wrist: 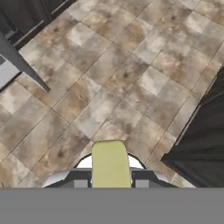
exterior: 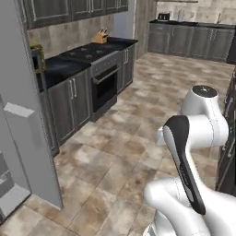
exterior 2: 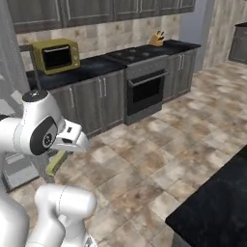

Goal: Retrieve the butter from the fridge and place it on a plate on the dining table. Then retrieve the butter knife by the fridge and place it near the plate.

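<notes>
The butter (wrist: 111, 163), a slim yellowish-olive stick, is clamped between my dark fingertips, and my gripper (wrist: 111, 177) is shut on it. From the right base view the butter (exterior 2: 56, 163) hangs under the hand above the tiled floor. The grey fridge (exterior: 25, 115) stands at the left with its door open and pale shelves (exterior: 10, 186) showing low down. A black glossy corner of the dining table (exterior 2: 217, 207) reaches in at the lower right, and it lies to the right of the butter in the hand view (wrist: 205, 140). The plate and the butter knife are out of view.
Dark cabinets with a black counter (exterior: 60, 69), an oven (exterior: 105, 83) and a yellow microwave (exterior 2: 55, 55) line the wall beyond the fridge. A knife block (exterior 2: 157, 38) stands past the stove. Brown tiled floor (exterior: 138, 129) stretches between fridge and table.
</notes>
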